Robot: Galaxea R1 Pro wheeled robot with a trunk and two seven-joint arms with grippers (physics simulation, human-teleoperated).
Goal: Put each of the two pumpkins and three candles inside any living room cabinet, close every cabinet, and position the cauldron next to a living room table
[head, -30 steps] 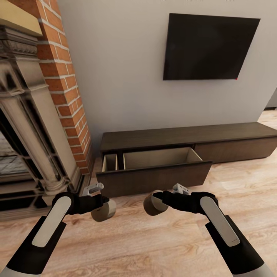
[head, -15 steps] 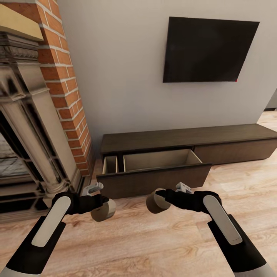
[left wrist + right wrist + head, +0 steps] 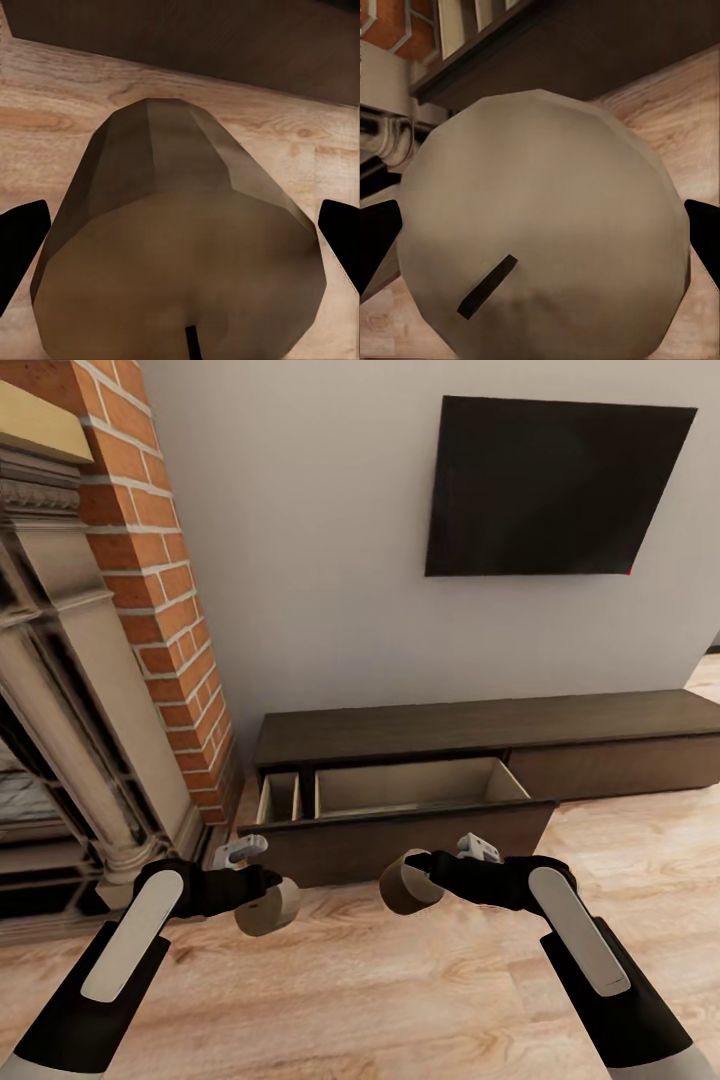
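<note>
While both candles hang over the floor short of the open drawer, early release drops them outside the cabinet; the raised drawer front could clip them. Left gripper clamps a candle, right gripper another: stubby tan cylinders, dark wicks.

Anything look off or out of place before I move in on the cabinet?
Nothing damaged or spilled. The long dark brown wooden cabinet has one drawer standing open, its pale interior showing no items. Each end effector, left and right, grips a stubby beige candle, both held sideways rather than upright.
</note>
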